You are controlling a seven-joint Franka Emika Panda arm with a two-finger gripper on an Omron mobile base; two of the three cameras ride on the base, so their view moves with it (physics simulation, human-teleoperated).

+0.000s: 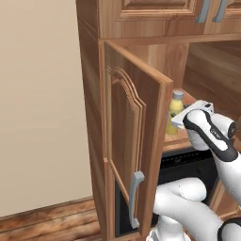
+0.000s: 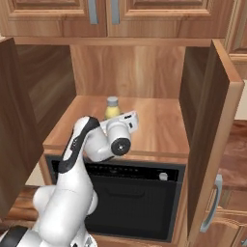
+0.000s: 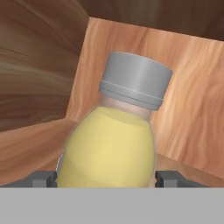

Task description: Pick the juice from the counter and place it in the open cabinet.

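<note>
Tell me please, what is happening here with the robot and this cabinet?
The arm reaches into the open cabinet with the juice between the fingers of the gripper. The yellow bottle is upright over the wooden shelf, in front of the back wall. Whether the fingers grip it, or whether it already rests on the shelf, I cannot tell.

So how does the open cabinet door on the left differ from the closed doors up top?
The open arched door swings out toward the camera, while the upper doors sit shut and flush. The arched door is tall with a curved raised panel; the upper doors show straight-edged panels, cut off by the frame. The arched door's handle sits near its lower edge, the upper doors' handles hang by their bottom edge. All share light-brown wood and grey bar handles.
</note>
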